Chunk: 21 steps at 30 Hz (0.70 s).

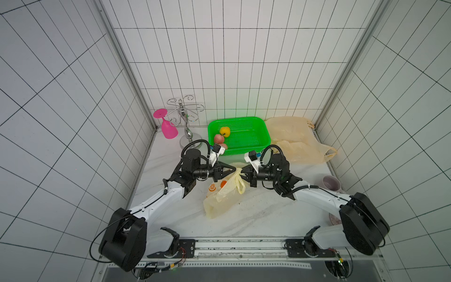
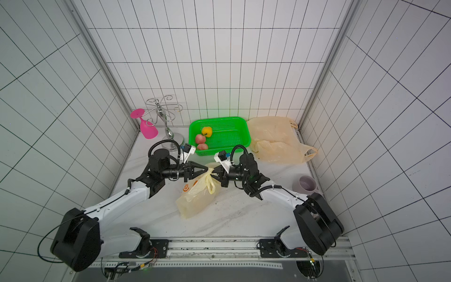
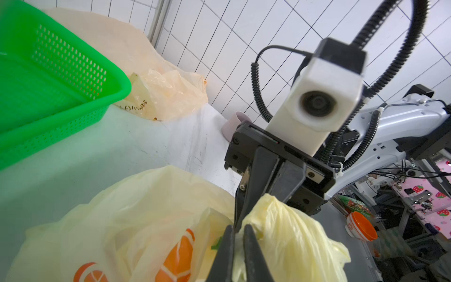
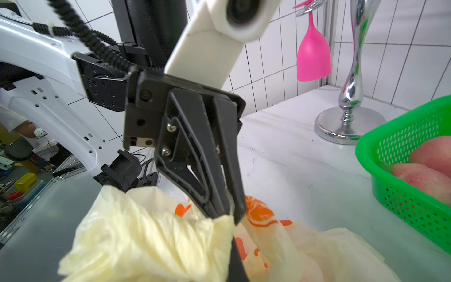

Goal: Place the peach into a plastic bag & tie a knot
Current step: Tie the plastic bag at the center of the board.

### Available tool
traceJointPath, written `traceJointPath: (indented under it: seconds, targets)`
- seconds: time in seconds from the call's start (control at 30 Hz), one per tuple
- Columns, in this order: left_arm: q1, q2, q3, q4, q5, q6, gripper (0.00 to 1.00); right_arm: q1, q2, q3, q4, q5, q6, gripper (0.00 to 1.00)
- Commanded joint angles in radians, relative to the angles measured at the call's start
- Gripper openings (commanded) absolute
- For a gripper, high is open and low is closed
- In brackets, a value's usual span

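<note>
A pale yellow plastic bag (image 1: 220, 199) with orange prints lies mid-table, its handles pulled up. My left gripper (image 1: 233, 169) is shut on one bunched handle; thin plastic shows between its fingertips in the left wrist view (image 3: 238, 230). My right gripper (image 1: 242, 174) meets it tip to tip and is shut on the other handle (image 4: 170, 244). Two pink peaches (image 1: 219, 138) (image 2: 202, 146) and a yellow fruit (image 1: 225, 131) sit in the green basket (image 1: 264, 133). I cannot tell what the bag holds.
A second, tan plastic bag (image 1: 296, 139) lies at the back right beside the basket. A pink wine glass (image 1: 169, 130) hangs on a metal rack (image 1: 186, 127) at the back left. A lilac mug (image 1: 330, 183) stands near the right edge.
</note>
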Motion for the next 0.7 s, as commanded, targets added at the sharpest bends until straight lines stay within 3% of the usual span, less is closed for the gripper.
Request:
traceJointPath:
  seconds: [0.0, 0.07, 0.17, 0.3, 0.43, 0.53, 0.67]
  targets:
    - [0.001, -0.010, 0.026, 0.002, 0.057, -0.001, 0.00, 0.003, 0.005, 0.040, 0.014, 0.025, 0.000, 0.01]
    - [0.029, -0.019, 0.036, 0.006, 0.056, -0.008, 0.00, 0.002, -0.007, 0.036, -0.015, 0.046, -0.005, 0.07]
    - [0.066, -0.025, 0.055, 0.009, 0.045, -0.012, 0.00, 0.002, -0.030, 0.027, -0.050, 0.099, -0.003, 0.26]
    - [0.097, -0.019, 0.062, 0.027, -0.007, -0.033, 0.00, -0.004, -0.075, 0.044, -0.159, 0.182, -0.031, 0.37]
    - [0.112, -0.023, 0.038, 0.075, -0.071, -0.070, 0.00, -0.017, -0.144, 0.061, -0.305, 0.321, -0.043, 0.40]
    - [0.111, -0.024, 0.024, 0.108, -0.103, -0.110, 0.00, -0.019, -0.206, 0.132, -0.538, 0.447, -0.027, 0.40]
    - [0.110, -0.050, -0.008, 0.168, -0.143, -0.172, 0.00, -0.018, -0.296, 0.229, -0.813, 0.532, 0.101, 0.37]
